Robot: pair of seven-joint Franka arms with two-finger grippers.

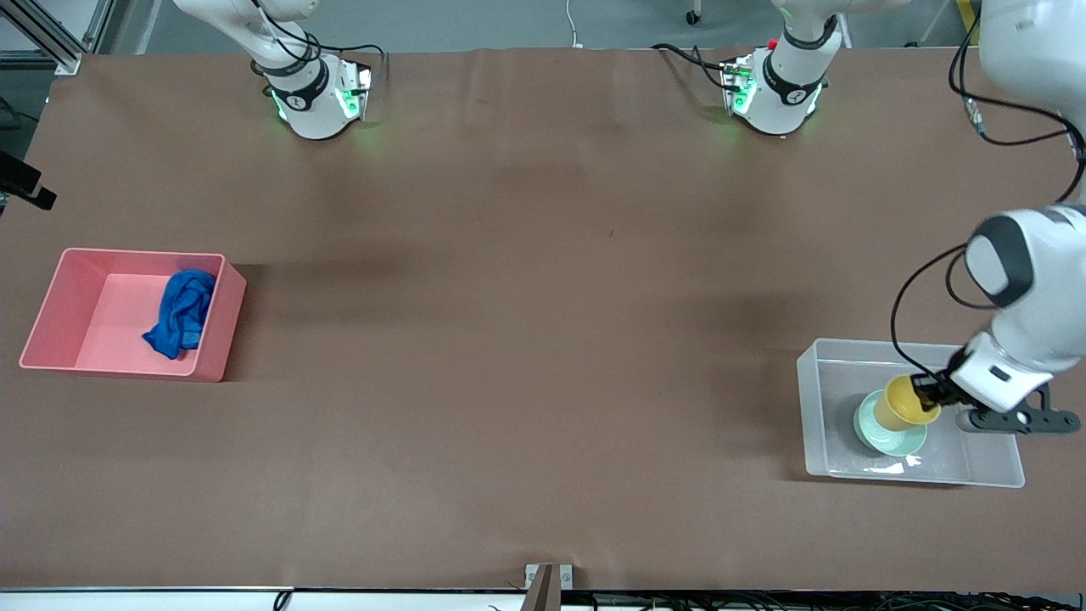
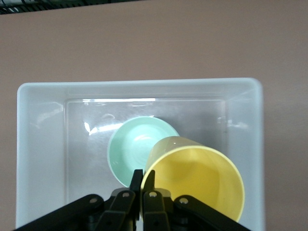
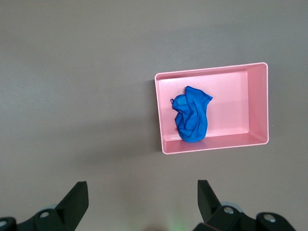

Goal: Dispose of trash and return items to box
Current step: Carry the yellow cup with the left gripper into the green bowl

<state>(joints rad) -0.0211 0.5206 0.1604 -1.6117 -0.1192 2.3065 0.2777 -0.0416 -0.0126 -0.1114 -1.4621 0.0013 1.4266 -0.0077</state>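
Front view, left gripper (image 1: 931,399) pinching yellow cup (image 1: 901,405) over bowl (image 1: 882,428), in box (image 1: 819,407)

Rag (image 1: 180,312) in bin (image 1: 59,299), right arm's end; cup (image 1: 901,402) over bowl (image 1: 882,433) in tub (image 1: 814,407), left arm's end.

The table (image 1: 543,339) carries two containers: one pink bin (image 1: 51,327) and one clear tub (image 1: 819,407). One blue rag (image 1: 181,312) lies in the bin. One yellow cup (image 1: 901,406) and one mint-green bowl (image 1: 882,433) are in the tub. Two arms, each with one claw.
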